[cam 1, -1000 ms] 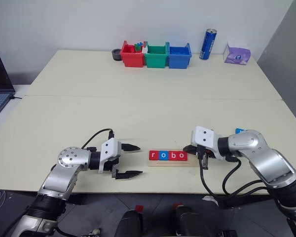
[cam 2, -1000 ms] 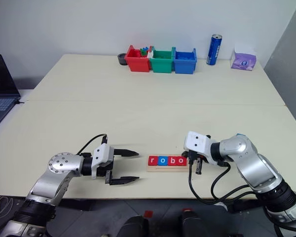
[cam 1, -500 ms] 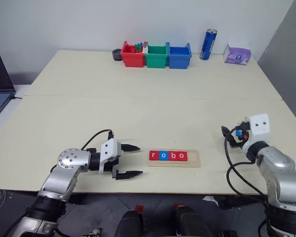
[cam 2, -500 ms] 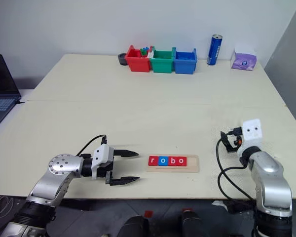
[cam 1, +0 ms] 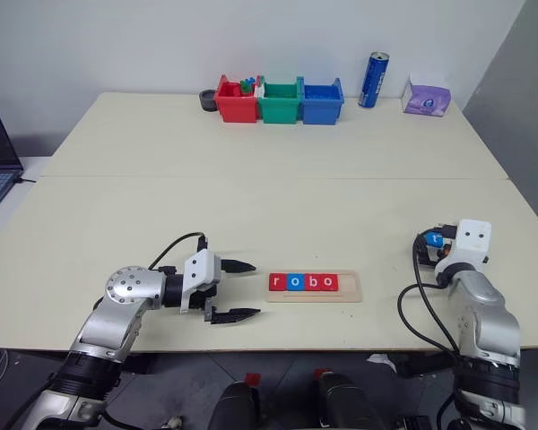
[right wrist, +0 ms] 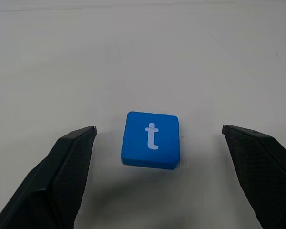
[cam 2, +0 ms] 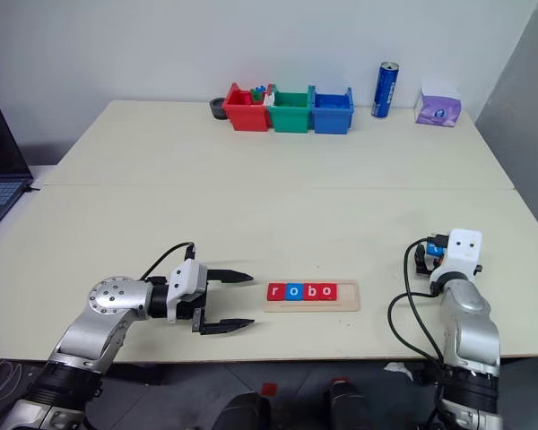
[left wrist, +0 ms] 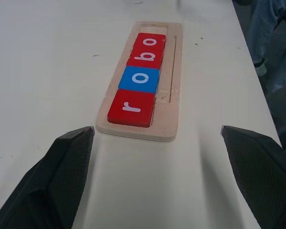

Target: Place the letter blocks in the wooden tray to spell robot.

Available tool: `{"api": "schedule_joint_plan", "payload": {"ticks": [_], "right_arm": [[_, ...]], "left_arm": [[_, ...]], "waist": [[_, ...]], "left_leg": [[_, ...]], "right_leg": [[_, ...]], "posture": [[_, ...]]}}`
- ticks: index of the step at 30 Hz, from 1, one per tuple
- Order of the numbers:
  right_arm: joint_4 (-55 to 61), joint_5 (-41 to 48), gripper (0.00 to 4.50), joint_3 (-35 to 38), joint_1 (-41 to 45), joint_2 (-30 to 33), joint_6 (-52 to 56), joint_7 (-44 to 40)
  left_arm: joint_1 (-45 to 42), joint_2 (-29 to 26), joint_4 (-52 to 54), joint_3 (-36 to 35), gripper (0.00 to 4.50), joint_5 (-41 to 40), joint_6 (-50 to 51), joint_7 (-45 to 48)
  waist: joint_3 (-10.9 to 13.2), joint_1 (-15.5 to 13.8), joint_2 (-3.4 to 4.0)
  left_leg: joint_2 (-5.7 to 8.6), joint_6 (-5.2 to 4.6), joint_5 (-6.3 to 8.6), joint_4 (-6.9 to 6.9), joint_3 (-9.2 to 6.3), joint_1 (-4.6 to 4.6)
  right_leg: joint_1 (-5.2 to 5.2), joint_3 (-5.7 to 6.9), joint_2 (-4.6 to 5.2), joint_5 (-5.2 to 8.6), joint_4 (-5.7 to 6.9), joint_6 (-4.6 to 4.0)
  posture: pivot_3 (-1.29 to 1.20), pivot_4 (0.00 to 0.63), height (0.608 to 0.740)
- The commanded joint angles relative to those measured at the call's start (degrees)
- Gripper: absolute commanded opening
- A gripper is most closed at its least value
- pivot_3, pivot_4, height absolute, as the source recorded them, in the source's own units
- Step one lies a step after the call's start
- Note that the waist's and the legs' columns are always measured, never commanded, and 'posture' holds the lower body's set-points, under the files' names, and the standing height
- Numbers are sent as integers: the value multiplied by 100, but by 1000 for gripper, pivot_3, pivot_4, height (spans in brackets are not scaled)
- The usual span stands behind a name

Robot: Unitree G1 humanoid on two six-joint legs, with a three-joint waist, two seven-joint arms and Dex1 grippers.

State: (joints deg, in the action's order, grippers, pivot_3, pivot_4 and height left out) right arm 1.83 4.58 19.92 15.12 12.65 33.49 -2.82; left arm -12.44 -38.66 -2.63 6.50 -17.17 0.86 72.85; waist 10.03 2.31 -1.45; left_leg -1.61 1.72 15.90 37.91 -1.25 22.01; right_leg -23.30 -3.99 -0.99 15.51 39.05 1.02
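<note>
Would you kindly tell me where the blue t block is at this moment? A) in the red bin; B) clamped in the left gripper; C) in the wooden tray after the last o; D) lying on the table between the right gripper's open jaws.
D: the blue t block lies flat on the table, untouched, between the right gripper's open jaws.

Four letter blocks (cam 1: 303, 282) spell r-o-b-o in the wooden tray (cam 1: 351, 288); blue t block (right wrist: 151, 140) lies flat on the surface.
</note>
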Motion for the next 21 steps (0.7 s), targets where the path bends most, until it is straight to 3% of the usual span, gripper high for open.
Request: {"api": "schedule_joint_plan", "payload": {"ticks": [1, 3, 6, 13, 21], "right_arm": [[-321, 56, 4487, 75, 269, 59, -146, 171], [-413, 110, 4487, 94, 324, 47, -64, 201], [-399, 146, 3925, 92, 312, 47, 90, 285], [291, 354, 1509, 156, 56, -232, 625, 522], [2729, 696, 1468, -619, -1334, -675, 1814, 342]], "left_arm": [[-50, -6, 158, -57, 4500, -42, -43, -21], [-35, -11, 182, -62, 4500, -40, -36, -34], [-21, -28, 173, -70, 4500, -30, -56, -38], [-21, -35, 247, -50, 4500, -25, 5, -60], [-95, -63, 563, -37, 4500, -90, 333, -120]], "waist": [[0, 6, 0], [0, 8, 0], [-1, 8, 0], [-2, -44, -1], [-4, -44, 2]], "left_leg": [[0, 0, 0, 0, 0, 0], [-1, 0, 0, 0, -1, 0], [-1, 0, 0, 1, -1, 0], [0, 0, 0, 2, -7, 3], [-6, 0, 0, -4, -20, 9]], "right_leg": [[0, 0, 0, 0, 0, 0], [0, 0, 0, 0, 0, 0], [0, -1, 0, 0, 0, 0], [2, -1, 2, 0, -1, 1], [0, 1, 1, 7, -2, 3]], "posture": [[0, 150, 740], [0, 150, 740], [0, 150, 740], [0, 150, 740], [0, 150, 740]]}}
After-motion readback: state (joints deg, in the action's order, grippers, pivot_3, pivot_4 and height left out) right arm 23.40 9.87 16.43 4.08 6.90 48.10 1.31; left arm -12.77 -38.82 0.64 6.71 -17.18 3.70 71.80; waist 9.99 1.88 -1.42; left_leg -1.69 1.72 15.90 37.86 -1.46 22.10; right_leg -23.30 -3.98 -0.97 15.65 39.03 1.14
